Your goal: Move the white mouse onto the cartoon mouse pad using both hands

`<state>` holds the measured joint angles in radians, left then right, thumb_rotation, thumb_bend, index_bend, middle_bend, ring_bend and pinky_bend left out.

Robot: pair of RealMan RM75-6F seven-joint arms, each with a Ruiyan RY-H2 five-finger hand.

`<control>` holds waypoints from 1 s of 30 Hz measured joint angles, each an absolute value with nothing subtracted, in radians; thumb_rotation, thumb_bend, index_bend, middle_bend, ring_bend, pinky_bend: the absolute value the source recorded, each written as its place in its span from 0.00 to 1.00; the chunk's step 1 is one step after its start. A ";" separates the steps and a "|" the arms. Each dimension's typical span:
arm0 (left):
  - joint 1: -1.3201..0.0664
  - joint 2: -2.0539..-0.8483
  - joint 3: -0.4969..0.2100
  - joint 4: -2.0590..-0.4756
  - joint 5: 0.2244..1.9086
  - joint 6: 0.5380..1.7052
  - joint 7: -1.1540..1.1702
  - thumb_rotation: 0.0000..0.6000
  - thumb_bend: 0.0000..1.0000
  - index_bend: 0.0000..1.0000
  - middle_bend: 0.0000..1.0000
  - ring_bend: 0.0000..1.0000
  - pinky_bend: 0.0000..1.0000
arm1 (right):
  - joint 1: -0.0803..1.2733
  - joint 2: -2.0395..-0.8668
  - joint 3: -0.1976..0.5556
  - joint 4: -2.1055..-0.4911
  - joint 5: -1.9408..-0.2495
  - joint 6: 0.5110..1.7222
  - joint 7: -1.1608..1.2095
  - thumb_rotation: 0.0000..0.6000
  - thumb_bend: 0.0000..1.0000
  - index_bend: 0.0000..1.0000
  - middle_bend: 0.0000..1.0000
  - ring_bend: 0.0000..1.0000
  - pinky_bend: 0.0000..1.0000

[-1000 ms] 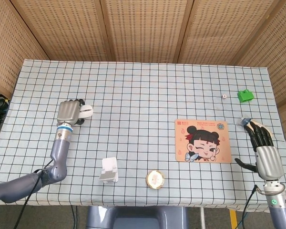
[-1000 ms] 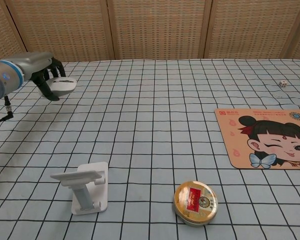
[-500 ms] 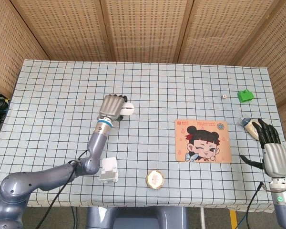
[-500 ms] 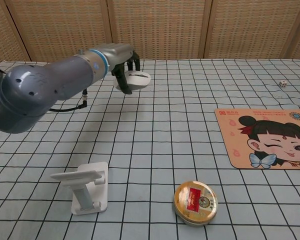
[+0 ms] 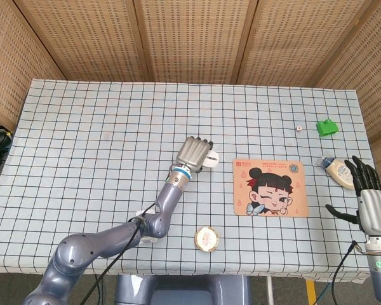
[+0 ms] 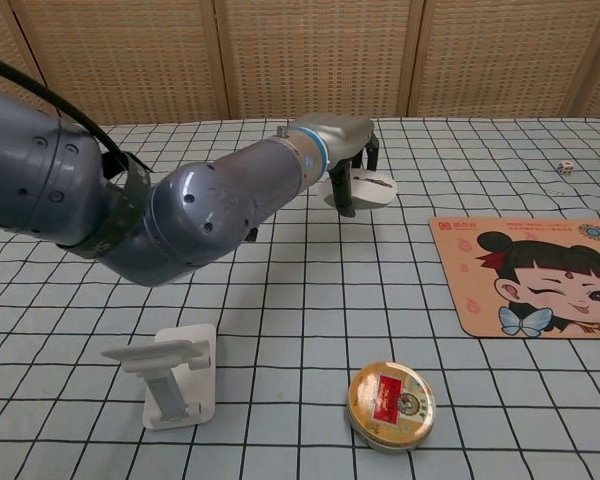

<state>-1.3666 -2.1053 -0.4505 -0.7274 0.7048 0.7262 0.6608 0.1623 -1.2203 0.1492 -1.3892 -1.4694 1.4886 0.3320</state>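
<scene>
**White mouse in transit, nearly at the pad**

White plastic shows between the curled fingers of the left hand [image 5: 195, 153], which holds the white mouse [image 6: 365, 189] clear of the checked tabletop [image 5: 114, 127], just short of the cartoon mouse pad [image 5: 270, 187].

Working outward from the robot in the chest view: a white phone stand [image 6: 165, 383] sits at about 7 o'clock, a round tin [image 6: 391, 404] at 5 o'clock, the pad at 3 o'clock, and the carried mouse beyond them near 1 o'clock. Far off at 2 o'clock lies a small die [image 6: 566, 167].

The right hand [image 5: 371, 203] waits at the tabletop's right edge, fingers spread and holding nothing, beside a small bottle [image 5: 337, 173].

Judged from this, the carry is nearly done. Though the task wants both hands, the next move likely calls for the left hand alone to set the mouse down just left of the pad.

Compared with a second ago, the left hand has travelled from the tabletop's far left to its middle, mouse gripped throughout; the right hand has drawn back slightly.
</scene>
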 measured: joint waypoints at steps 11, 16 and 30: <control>-1.443 -2.213 -0.477 -0.597 0.711 0.632 0.592 1.00 0.24 0.17 0.00 0.00 0.07 | 0.159 -1.217 0.154 -1.387 -1.465 1.490 0.334 1.00 0.13 0.07 0.00 0.00 0.00; -1.422 -2.196 -0.480 -0.618 0.715 0.639 0.570 1.00 0.18 0.11 0.00 0.00 0.04 | 0.158 -1.216 0.153 -1.393 -1.466 1.493 0.322 1.00 0.13 0.07 0.00 0.00 0.00; -1.226 -1.997 -0.434 -0.954 0.741 0.767 0.532 1.00 0.16 0.10 0.00 0.00 0.03 | 0.156 -1.221 0.147 -1.407 -1.470 1.495 0.265 1.00 0.13 0.07 0.00 0.00 0.00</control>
<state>-1.2257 -1.9971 -0.4337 -0.9539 0.7413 0.7669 0.5323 0.1555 -1.2214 0.1473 -1.4071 -1.4696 1.4951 0.2649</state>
